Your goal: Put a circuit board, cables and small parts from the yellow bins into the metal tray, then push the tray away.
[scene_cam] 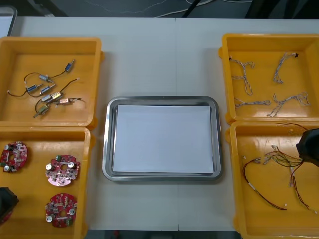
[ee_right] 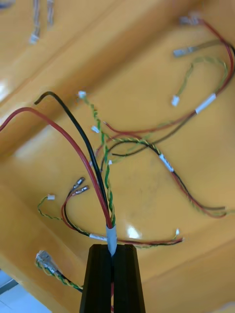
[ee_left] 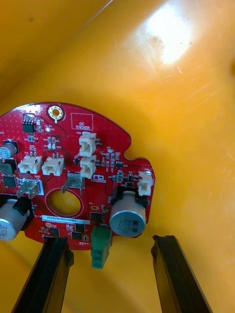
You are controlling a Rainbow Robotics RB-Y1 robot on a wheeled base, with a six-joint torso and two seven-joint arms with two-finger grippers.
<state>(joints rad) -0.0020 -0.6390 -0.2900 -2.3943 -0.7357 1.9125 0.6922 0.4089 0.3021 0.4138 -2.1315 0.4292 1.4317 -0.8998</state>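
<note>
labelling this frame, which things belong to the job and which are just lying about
Job: metal tray, white inside; yellow bins; round red circuit boards; small metal parts; twisted blue-white cables; right end effector shut on red-black-green cable bundle; left end effector open at one board.
Lying about: white cord beyond table.

We read "QC STICKER" in a white-outlined box on the round red circuit board (ee_left: 73,166) | its white strip label (ee_left: 66,220): print too small for us to read | its silver-topped cylindrical component (ee_left: 128,221): markings unclear to us
</note>
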